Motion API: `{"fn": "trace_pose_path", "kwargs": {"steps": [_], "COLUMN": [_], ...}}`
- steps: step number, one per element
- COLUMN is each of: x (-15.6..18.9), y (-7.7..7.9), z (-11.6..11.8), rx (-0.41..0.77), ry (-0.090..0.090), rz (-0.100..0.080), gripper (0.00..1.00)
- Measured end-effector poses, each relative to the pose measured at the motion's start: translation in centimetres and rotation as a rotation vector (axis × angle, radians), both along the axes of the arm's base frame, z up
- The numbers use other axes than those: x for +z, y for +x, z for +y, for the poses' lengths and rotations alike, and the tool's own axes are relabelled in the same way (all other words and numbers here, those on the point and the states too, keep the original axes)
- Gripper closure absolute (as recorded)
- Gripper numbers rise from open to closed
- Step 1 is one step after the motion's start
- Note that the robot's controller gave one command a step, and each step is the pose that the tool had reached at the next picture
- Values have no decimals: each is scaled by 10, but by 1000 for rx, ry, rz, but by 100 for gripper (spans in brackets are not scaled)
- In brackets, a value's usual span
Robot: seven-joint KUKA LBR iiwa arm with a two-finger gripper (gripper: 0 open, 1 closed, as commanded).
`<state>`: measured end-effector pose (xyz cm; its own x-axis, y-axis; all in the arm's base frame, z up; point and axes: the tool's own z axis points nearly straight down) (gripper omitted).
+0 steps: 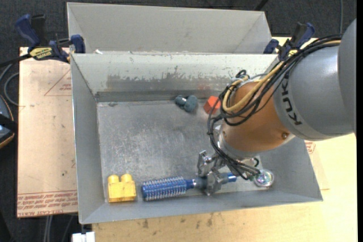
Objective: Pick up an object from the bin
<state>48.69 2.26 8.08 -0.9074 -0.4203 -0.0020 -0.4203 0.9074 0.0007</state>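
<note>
Blue hairbrush (164, 187): lying along the bin's (85, 133) front wall, handle beneath the gripper (209, 177). Jaws: I am not managing to tell their state. Risk I am weighing: thin handle rolling, slipping out.

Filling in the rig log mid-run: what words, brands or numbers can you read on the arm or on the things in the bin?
"KUK": black letters along the grey arm link; cables cover whatever follows.
Yellow block: no lettering that can be read.
Blue brush: no lettering that can be read.
Small blue-grey piece by the back wall: too small to tell.
</note>
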Motion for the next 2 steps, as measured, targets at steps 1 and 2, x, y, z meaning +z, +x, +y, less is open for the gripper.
{"fn": "trace_pose_path", "kwargs": {"steps": [1, 2], "x": [114, 165], "y": [6, 3], "z": [-9, -9], "rx": [-15, -59], "ry": [0, -1], "rz": [-9, -6], "gripper": [100, 100]}}
